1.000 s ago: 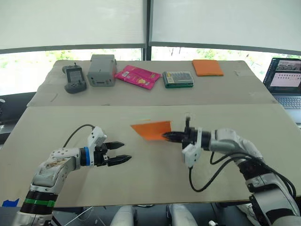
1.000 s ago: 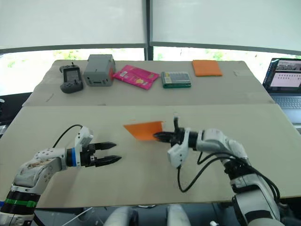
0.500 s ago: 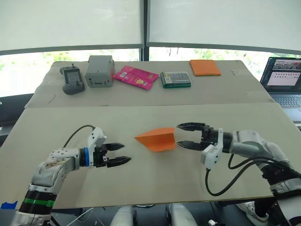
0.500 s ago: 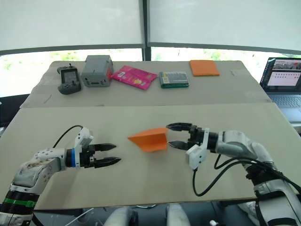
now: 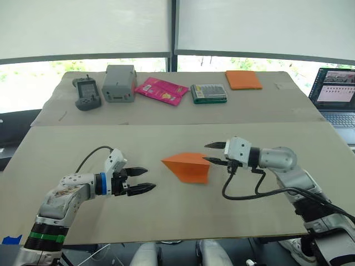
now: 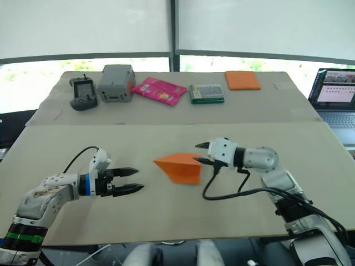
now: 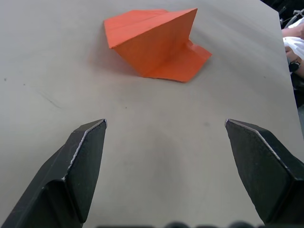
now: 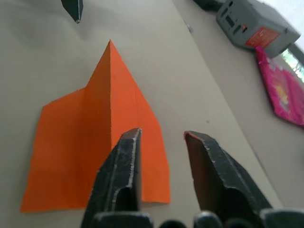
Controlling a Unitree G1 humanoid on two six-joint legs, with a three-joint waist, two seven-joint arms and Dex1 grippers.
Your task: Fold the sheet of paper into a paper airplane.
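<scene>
Right wrist view: right gripper (image 8: 161,137) jaws apart at the paper airplane (image 8: 102,142)'s rear edge on the desk (image 5: 83,144), left gripper (image 5: 145,179) jaws apart well short of its nose; closing off-centre could crumple a flap.

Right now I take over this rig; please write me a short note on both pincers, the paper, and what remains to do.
Left pincer: open, holding nothing, hovering over the table on the robot's left of the paper, apart from it.
Right pincer: open, at the wide tail end of the paper airplane, not gripping it.
Paper: an orange pointed wedge near the table's middle, nose towards the left pincer, one flap raised along the centre crease.
Done: the nose and centre folds.
Left: probably pressing the flaps and finishing the wings.
</scene>
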